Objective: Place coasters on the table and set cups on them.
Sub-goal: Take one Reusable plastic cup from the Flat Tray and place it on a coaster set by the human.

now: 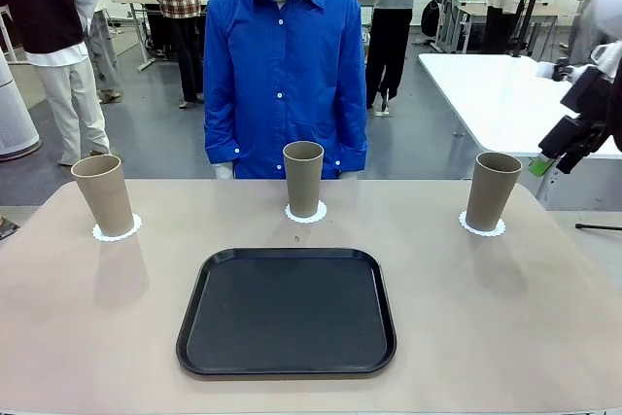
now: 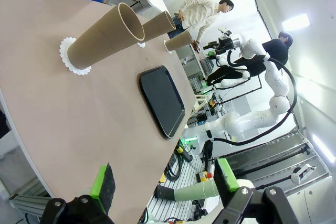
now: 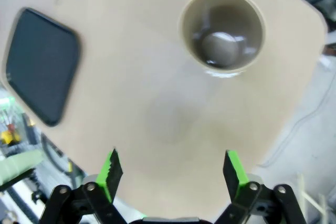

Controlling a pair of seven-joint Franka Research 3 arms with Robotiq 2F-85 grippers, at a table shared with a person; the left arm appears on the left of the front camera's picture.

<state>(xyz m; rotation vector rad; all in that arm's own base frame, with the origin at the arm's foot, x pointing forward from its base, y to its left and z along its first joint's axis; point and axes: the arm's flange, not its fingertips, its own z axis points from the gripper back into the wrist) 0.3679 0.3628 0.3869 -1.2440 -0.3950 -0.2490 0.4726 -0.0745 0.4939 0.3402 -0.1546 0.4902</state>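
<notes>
Both my arms pulled back, jaws wide.
My right gripper (image 1: 562, 146) hangs raised at the right edge of the front view, tilted down and inward, its white arm behind it. From its wrist camera I see the green pads (image 3: 112, 170) spread well apart with nothing between them. My left gripper (image 2: 165, 182) likewise stands wide, fingers parted, holding nothing, the wrist rolled well over.

The right arm (image 1: 603, 65) at the far right is white with a black wrist part. Its gripper (image 3: 171, 174) is black, with two fingers that have bright green pads (image 3: 111, 170) with bumpy edges, and round silver screws. The left gripper (image 2: 163, 184) looks the same. The person (image 1: 284, 75) wears a bright blue shirt with white buttons and long sleeves.
</notes>
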